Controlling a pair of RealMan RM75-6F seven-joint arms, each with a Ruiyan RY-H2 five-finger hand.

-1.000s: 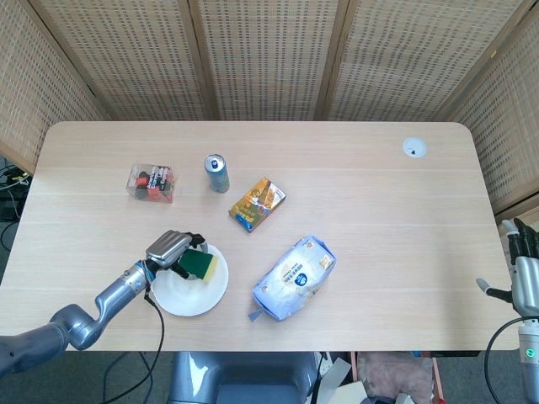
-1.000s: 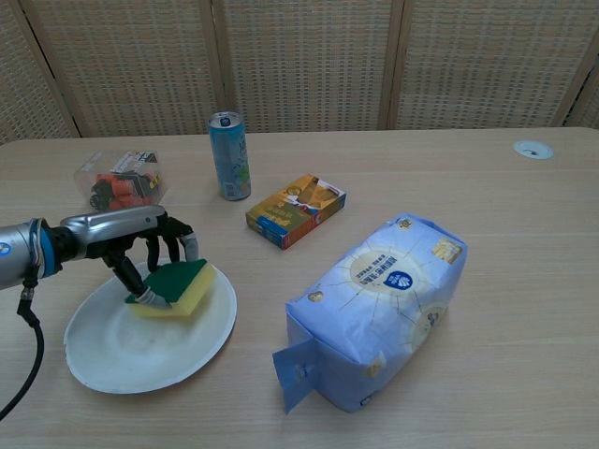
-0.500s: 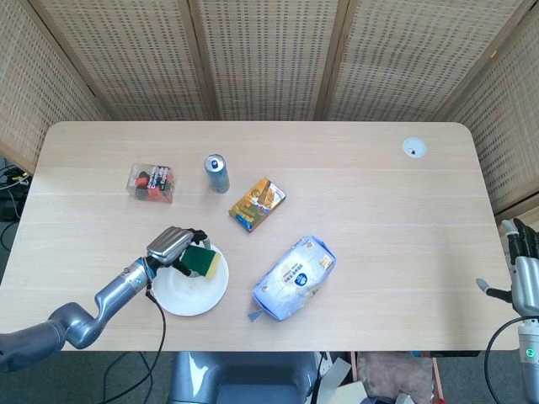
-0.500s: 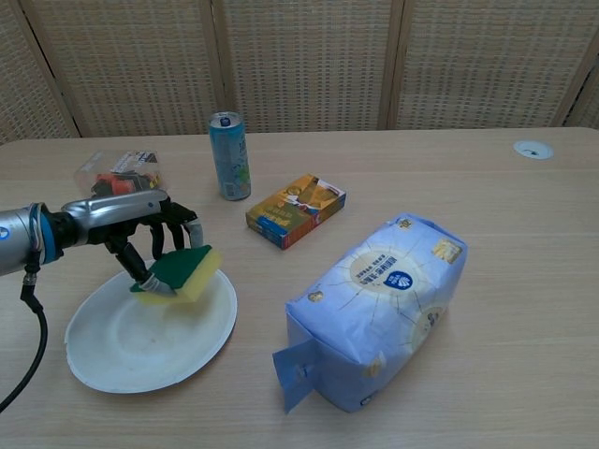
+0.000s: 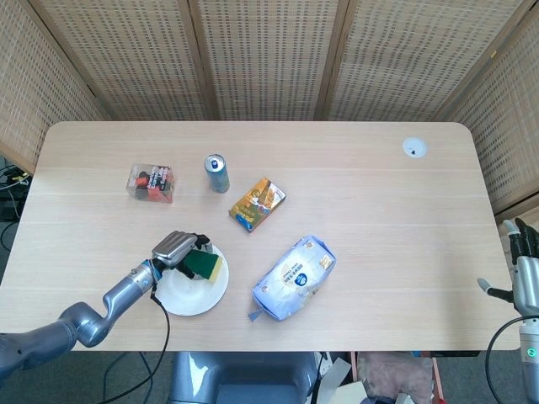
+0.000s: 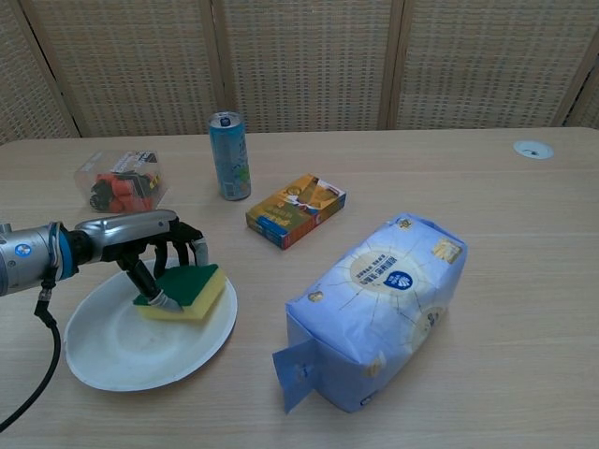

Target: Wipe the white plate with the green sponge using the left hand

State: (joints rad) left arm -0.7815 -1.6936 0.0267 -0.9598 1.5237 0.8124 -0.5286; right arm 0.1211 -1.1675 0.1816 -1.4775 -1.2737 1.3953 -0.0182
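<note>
The white plate (image 5: 189, 296) (image 6: 122, 348) lies near the table's front left edge. A green sponge (image 5: 203, 265) (image 6: 186, 288) with a yellow underside rests on the plate's far right part. My left hand (image 5: 175, 249) (image 6: 154, 253) grips the sponge from above and from the left, fingers curled over its green top. The right hand (image 5: 524, 269) hangs off the table's right edge in the head view, fingers apart and holding nothing; the chest view does not show it.
A blue-white bag (image 5: 294, 277) (image 6: 374, 304) lies right of the plate. Behind stand an orange box (image 5: 257, 204) (image 6: 296, 210), a blue can (image 5: 217, 172) (image 6: 228, 155) and a clear tub of red items (image 5: 152, 183) (image 6: 120, 181). A white disc (image 5: 413, 148) sits far right.
The left hand lifted the sponge toward the plate's far rim, then brought it back down flat onto the plate, slightly nearer and to the right. The right hand stayed still.
</note>
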